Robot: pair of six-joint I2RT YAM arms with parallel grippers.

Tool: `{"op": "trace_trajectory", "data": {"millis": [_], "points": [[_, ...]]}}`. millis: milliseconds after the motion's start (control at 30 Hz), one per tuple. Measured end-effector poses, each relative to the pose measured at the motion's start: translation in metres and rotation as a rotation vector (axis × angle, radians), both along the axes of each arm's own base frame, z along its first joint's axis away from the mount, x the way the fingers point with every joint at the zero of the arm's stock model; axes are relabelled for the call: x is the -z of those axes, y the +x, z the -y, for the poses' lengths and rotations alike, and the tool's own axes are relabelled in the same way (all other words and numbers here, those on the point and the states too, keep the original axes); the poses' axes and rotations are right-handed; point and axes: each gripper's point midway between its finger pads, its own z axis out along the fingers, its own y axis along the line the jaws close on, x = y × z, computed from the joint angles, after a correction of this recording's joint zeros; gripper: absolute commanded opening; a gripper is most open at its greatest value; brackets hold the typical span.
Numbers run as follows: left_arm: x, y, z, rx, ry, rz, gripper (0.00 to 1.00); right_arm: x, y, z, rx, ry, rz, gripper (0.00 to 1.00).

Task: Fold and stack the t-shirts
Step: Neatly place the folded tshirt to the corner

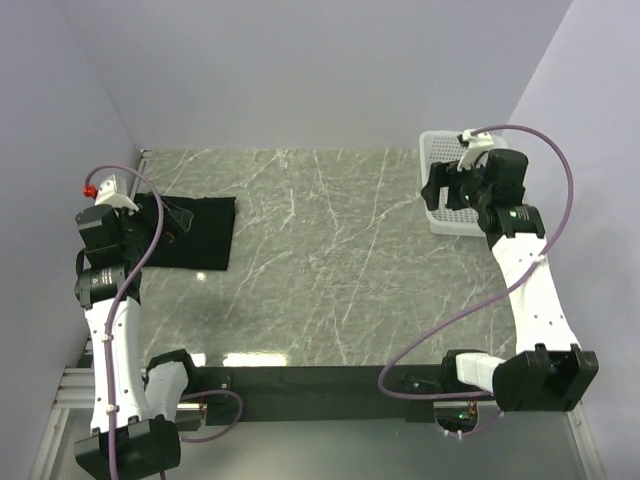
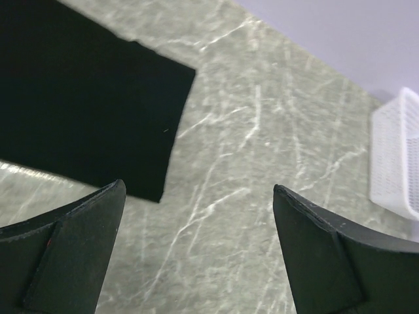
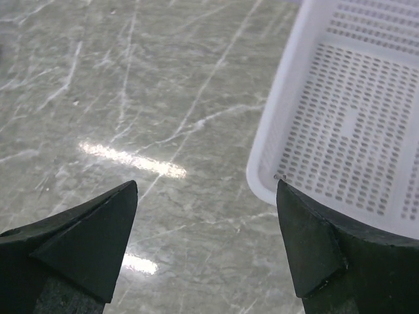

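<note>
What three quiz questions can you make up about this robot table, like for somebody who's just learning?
1. True or false: the black t-shirt lies on the table, outside the white basket.
2. Pick one: the right pincer hangs nearest to A) the black t-shirt, B) the white basket, C) the near edge of the table.
3. Fill the gap: the left pincer and the right pincer both stand ____, with nothing between their fingers.

Key: 1 true; 2 B; 3 open.
</note>
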Motion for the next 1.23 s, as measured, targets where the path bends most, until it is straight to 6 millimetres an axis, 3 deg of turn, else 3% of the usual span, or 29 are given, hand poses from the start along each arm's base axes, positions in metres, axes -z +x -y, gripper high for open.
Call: {"op": "trace_trajectory", "data": {"millis": [200,700,1233], "points": [[0.023,-0.004,-0.012,-0.070,0.013,-0.067,0.99,-0.002,-0.014,0.017,0.102,-0.032,0.037,0.94],[0.027,-0.003,-0.008,-0.049,0.009,-0.098,0.99,0.007,-0.029,0.041,0.300,0.005,0.110,0.91],[0.020,-0.001,-0.007,-0.034,0.022,-0.084,0.99,0.008,-0.025,0.052,0.374,0.007,0.117,0.91]]}}
